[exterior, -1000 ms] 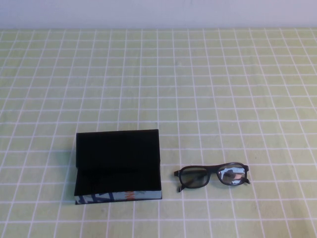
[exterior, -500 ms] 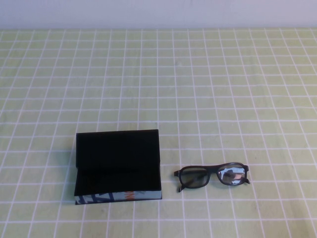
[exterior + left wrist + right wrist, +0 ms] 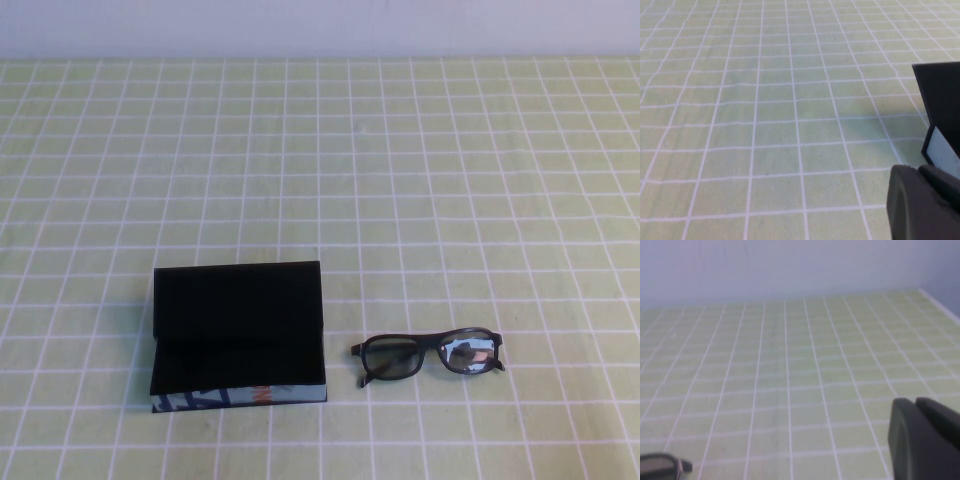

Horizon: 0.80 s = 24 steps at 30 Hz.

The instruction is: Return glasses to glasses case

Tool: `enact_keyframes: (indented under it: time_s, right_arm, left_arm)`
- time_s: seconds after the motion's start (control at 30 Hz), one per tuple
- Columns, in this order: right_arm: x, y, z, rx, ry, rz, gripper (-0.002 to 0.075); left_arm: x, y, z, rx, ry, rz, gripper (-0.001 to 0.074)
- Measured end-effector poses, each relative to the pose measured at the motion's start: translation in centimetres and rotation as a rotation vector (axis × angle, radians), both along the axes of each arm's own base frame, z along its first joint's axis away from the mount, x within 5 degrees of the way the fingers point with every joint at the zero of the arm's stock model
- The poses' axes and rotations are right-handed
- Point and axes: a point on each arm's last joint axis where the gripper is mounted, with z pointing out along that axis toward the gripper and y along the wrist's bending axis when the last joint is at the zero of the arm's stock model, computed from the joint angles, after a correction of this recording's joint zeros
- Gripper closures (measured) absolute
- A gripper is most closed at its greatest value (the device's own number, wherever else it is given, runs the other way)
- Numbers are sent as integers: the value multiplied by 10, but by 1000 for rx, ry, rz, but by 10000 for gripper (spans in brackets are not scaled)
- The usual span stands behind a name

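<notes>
The glasses case (image 3: 238,318) lies open near the table's front left, its lid raised at the back and its white printed edge facing me. The black glasses (image 3: 432,346) lie on the cloth just right of the case, apart from it, arms folded behind the lenses. Neither arm shows in the high view. In the left wrist view my left gripper (image 3: 920,172) is shut and empty, close to one end of the case (image 3: 940,100). In the right wrist view my right gripper (image 3: 916,405) is shut and empty, with one end of the glasses (image 3: 660,463) off to its side.
A green cloth with a white grid (image 3: 400,180) covers the whole table. A pale wall (image 3: 320,25) stands along its far edge. Nothing else lies on the cloth.
</notes>
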Motion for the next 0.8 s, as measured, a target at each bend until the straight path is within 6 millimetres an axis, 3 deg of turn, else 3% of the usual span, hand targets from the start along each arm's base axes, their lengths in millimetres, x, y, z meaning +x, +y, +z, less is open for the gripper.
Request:
enact_keyframes:
  time_s: [0.4,0.53,0.7,0.8]
  right_arm:
    - [-5,-8,38,-8,-428,-86,743]
    - [-14,-11,57,-16,-661,-133,743]
    - [-33,-15,78,36,-965,-167,743]
    - [-38,-15,83,106,-1034,-144,743]
  left_arm:
    - [3,-1,33,-78,-364,-9,738]
    - [2,-2,40,-82,-431,-13,738]
    - [1,-2,43,38,-488,-24,738]
    - [0,-2,46,55,-520,-26,738]
